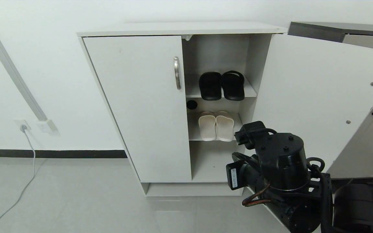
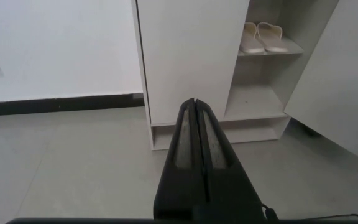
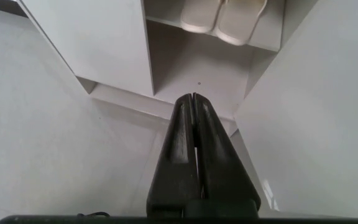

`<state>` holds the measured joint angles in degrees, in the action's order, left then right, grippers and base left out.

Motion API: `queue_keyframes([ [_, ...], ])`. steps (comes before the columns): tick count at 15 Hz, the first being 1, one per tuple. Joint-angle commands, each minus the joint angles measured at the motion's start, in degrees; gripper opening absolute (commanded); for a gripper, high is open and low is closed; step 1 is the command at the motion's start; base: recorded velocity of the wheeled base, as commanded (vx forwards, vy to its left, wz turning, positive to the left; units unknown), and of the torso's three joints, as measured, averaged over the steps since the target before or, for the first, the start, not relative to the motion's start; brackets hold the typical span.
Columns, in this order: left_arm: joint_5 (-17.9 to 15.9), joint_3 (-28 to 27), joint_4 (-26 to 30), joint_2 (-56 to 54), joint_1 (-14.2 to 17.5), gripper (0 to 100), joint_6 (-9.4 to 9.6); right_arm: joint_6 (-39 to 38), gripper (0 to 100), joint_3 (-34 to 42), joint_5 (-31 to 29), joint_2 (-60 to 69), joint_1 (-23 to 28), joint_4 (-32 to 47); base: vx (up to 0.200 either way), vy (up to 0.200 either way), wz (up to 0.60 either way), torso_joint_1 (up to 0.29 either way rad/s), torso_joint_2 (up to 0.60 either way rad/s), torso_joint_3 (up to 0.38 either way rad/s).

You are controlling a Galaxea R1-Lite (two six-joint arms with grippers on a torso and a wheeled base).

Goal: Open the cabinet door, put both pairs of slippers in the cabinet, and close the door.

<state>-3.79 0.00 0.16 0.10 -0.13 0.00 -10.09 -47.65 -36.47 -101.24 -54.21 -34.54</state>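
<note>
The white cabinet point(image 1: 134, 97) stands with its left door shut and its right door point(image 1: 319, 97) swung wide open. A black pair of slippers point(image 1: 221, 85) lies on the upper shelf, and a white pair point(image 1: 216, 126) on the shelf below. My right arm point(image 1: 277, 161) hangs low in front of the open side, near the door's inner face. My right gripper point(image 3: 194, 102) is shut and holds nothing, above the floor before the bottom shelf, with the white slippers point(image 3: 222, 15) beyond it. My left gripper point(image 2: 194, 106) is shut and empty, back from the cabinet over the floor.
A metal handle point(image 1: 177, 77) is on the shut left door. A grey cabinet point(image 1: 367, 35) stands right behind the open door. A wall socket point(image 1: 23, 127) with a cable running down to the floor is at the left. Open tiled floor point(image 1: 76, 200) lies in front.
</note>
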Motion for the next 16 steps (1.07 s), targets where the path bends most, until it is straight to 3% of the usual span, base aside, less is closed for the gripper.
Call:
queue_keyframes([
  [1, 0.0, 0.0, 0.0, 0.0, 0.0, 0, 0.0, 0.0, 0, 0.0, 0.0, -0.2, 0.0, 0.1, 0.0, 0.0, 0.0, 0.0, 0.0, 0.0],
  [6, 0.0, 0.0, 0.0, 0.0, 0.0, 0, 0.0, 0.3, 0, 0.3, 0.1, -0.2, 0.0, 0.1, 0.0, 0.0, 0.0, 0.0, -0.04, -0.043],
  [9, 0.0, 0.0, 0.0, 0.0, 0.0, 0, 0.0, 0.3, 0, 0.3, 0.1, -0.2, 0.0, 0.1, 0.0, 0.0, 0.0, 0.015, -0.2, -0.346],
  [16, 0.0, 0.0, 0.0, 0.0, 0.0, 0, 0.0, 0.3, 0, 0.4, 0.1, -0.8, 0.0, 0.1, 0.0, 0.0, 0.0, 0.084, -0.5, -0.354],
])
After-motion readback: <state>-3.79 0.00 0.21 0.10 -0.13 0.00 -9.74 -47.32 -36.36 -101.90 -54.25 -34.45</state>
